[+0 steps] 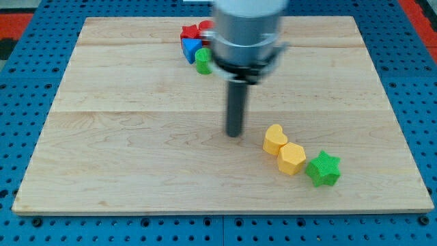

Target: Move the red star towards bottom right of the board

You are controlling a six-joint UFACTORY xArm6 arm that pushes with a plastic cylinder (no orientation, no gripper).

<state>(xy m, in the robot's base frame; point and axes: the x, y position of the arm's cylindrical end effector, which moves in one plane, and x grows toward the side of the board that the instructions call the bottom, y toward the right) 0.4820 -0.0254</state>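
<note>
My tip left of yellow heart

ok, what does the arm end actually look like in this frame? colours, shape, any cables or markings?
A wide grey cylinder, blurred, with a darker band at its lower edge. Below it hangs a straight dark rod, round and plain, ending in my tip. No cables or markings can be made out on either part. The cylinder's top is cut off by the view's top.

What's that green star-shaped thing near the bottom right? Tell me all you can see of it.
The green star is a small, chunky block, matte like painted wood or plastic, lying flat on the wooden board toward the view's bottom right. Its points look rounded. It sits at the end of a diagonal row, touching or nearly touching the yellow hexagon. My tip is well away, up to the view's left.
</note>
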